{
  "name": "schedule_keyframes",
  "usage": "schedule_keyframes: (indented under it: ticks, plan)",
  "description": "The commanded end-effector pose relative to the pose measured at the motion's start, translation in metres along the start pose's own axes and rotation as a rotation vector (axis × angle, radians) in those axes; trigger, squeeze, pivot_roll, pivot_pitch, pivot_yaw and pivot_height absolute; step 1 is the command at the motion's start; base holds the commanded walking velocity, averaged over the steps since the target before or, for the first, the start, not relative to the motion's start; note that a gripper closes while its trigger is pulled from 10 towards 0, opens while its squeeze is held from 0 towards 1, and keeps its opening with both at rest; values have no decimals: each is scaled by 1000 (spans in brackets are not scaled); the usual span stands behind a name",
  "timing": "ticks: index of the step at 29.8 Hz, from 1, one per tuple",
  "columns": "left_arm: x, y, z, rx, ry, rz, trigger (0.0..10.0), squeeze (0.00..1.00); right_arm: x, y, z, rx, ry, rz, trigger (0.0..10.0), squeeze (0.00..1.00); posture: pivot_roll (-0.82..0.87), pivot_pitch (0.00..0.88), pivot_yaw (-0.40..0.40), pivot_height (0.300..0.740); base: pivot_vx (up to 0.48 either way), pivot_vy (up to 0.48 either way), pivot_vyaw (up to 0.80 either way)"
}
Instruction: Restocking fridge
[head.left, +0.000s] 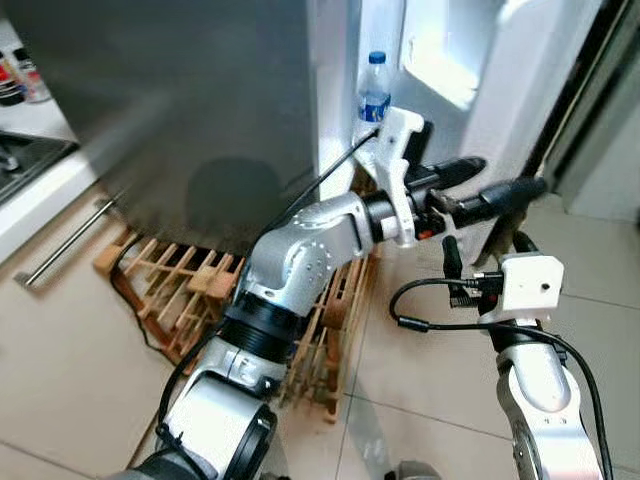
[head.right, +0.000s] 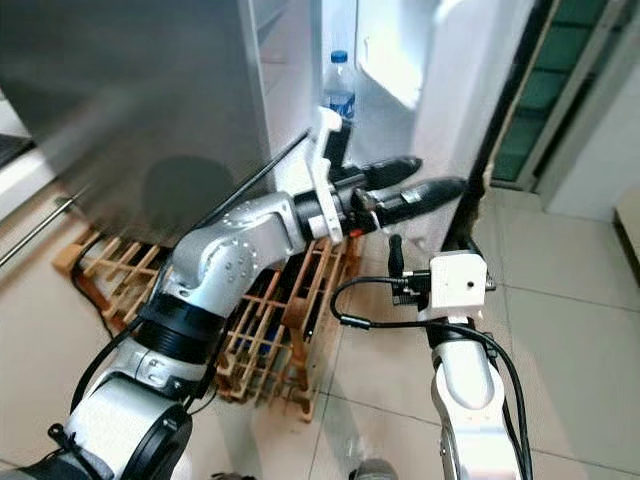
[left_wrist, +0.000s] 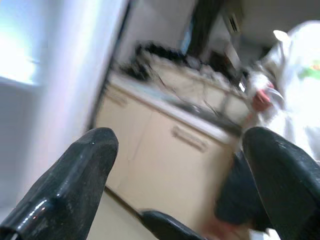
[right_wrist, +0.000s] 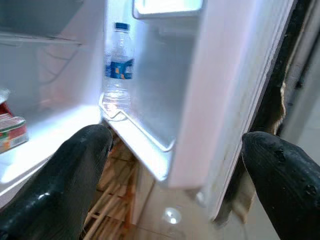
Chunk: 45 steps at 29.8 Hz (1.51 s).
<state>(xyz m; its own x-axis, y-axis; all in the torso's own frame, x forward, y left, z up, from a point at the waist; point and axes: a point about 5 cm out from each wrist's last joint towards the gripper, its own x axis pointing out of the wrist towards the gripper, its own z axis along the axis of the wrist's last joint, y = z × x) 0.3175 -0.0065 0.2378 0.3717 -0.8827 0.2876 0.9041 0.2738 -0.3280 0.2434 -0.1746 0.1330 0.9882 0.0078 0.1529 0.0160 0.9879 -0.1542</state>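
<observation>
A clear water bottle (head.left: 373, 95) with a blue cap and label stands upright in the lower shelf (right_wrist: 145, 150) of the open fridge door (head.left: 505, 70). My left gripper (head.left: 510, 175) reaches across in front of the door, just below and right of the bottle; it is open and holds nothing. Lower down, my right gripper (head.left: 486, 242) points up at the door shelf, its fingers (right_wrist: 75, 175) spread open and bare. In the right wrist view the bottle (right_wrist: 119, 70) is ahead, and a red and green pack (right_wrist: 11, 134) lies on an inner fridge shelf.
The steel fridge front (head.left: 190, 100) stands at the left. A wooden slatted rack (head.left: 180, 285) lies on the tiled floor at its foot. A counter with a bar handle (head.left: 62, 248) is at far left. A person in white (left_wrist: 295, 95) stands by kitchen cabinets.
</observation>
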Motion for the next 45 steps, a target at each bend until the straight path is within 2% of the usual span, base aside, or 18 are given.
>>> schedule_keyframes:
  ticks: [1, 2, 4, 5, 6, 7, 9, 10, 11, 13, 15, 19, 24, 30, 37, 39, 41, 45]
  plan:
    - [-15, 13, -3, 26, -14, 117, 10000, 0, 6, -6, 5, 24, -10, -23, 10000, 0, -278, 0, 83, 716, 0, 0, 0]
    - [-26, 21, -4, 43, -13, 180, 10000, 0, 9, -9, 5, 43, -9, -36, 10000, 0, -264, 0, 75, 716, 0, 0, 0]
    - [-65, 47, -3, 67, -33, 406, 10000, 0, 19, -14, 7, 77, -8, -50, 10000, 0, -229, 0, 55, 716, 0, 0, 0]
    - [-65, 47, -3, 67, -33, 406, 10000, 0, 19, -14, 7, 77, -8, -50, 10000, 0, -229, 0, 55, 716, 0, 0, 0]
    - [-98, 61, 0, 83, -71, 564, 10000, 0, 26, -16, 7, 99, -2, -43, 10000, 0, -195, 13, 32, 716, 0, 0, 0]
    - [-98, 61, 0, 83, -71, 564, 10000, 0, 26, -16, 7, 99, -2, -43, 10000, 0, -195, 13, 32, 716, 0, 0, 0]
    - [-119, 61, 4, 76, -106, 620, 10000, 0, 29, -15, 6, 128, 13, -33, 10000, 0, -168, 12, 12, 716, 0, 0, 0]
    - [-119, 61, 4, 76, -106, 620, 10000, 0, 29, -15, 6, 128, 13, -33, 10000, 0, -168, 12, 12, 716, 0, 0, 0]
    - [-144, 53, 10, 87, -132, 651, 10000, 0, 33, -11, 3, 164, 40, -11, 10000, 0, -127, 25, -14, 716, 0, 0, 0]
    - [-174, 41, 11, 154, -97, 676, 10000, 0, 39, -3, 0, 175, 56, 40, 10000, 0, -98, 25, -26, 716, 0, 0, 0]
    - [-178, 40, 10, 167, -80, 680, 10000, 0, 40, -3, -1, 174, 58, 47, 10000, 0, -91, 26, -29, 716, 0, 0, 0]
    - [-215, 42, 10, 203, -5, 787, 10000, 0, 53, 3, -1, 195, 69, 83, 10000, 0, -60, 29, -41, 716, 0, 0, 0]
    - [-218, 47, 11, 215, -75, 962, 10000, 0, 61, 6, -4, 199, 86, 97, 10000, 0, -57, 22, -38, 716, 0, 0, 540]
    - [-205, 44, -1, 209, -135, 1101, 10000, 0, 63, 24, -6, 249, 117, 186, 10000, 0, -79, 8, -38, 716, 0, 0, 670]
    - [-206, 53, -7, 315, -59, 1291, 10000, 0, 65, 35, -11, 267, 152, 243, 10000, 0, -90, 0, -27, 716, 0, 0, 619]
    - [-206, 56, -7, 330, -50, 1322, 10000, 0, 66, 35, -11, 272, 155, 242, 10000, 0, -93, 0, -23, 716, 0, 0, 584]
    - [-195, 61, -8, 326, -53, 1337, 10000, 0, 68, 39, -11, 291, 162, 263, 10000, 0, -98, 0, -16, 716, 0, 0, 563]
    - [-194, 63, -7, 359, -37, 1340, 10000, 0, 66, 41, -12, 291, 163, 275, 10000, 0, -105, 0, -8, 716, 0, 0, 522]
